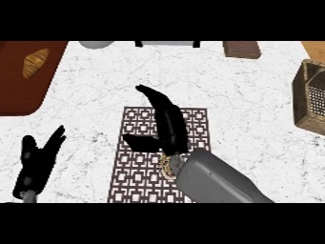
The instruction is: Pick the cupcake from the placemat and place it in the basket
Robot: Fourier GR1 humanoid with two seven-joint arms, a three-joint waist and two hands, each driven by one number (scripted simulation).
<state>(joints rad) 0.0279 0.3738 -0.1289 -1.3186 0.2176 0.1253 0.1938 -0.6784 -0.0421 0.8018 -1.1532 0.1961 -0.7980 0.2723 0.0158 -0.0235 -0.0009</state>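
Right hand [170,136], slim black fingers straight and thumb spread wide, over the lattice-patterned placemat [140,181]; woven basket [307,119] far right.

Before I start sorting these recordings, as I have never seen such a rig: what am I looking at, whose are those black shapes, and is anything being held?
This single picture is taken from the robot's head, looking steeply down at a white marble counter. The grey forearms with black hands coming in from below are the robot's own.

Its right hand reaches over the patterned placemat with its fingers straight, and it holds nothing. Its left hand rests open at the lower left.

A wicker basket sits at the right edge. At the upper left, a croissant lies on a brown board.

A small tan thing peeks out beside the right wrist. It may be the cupcake, but too little of it shows to tell.
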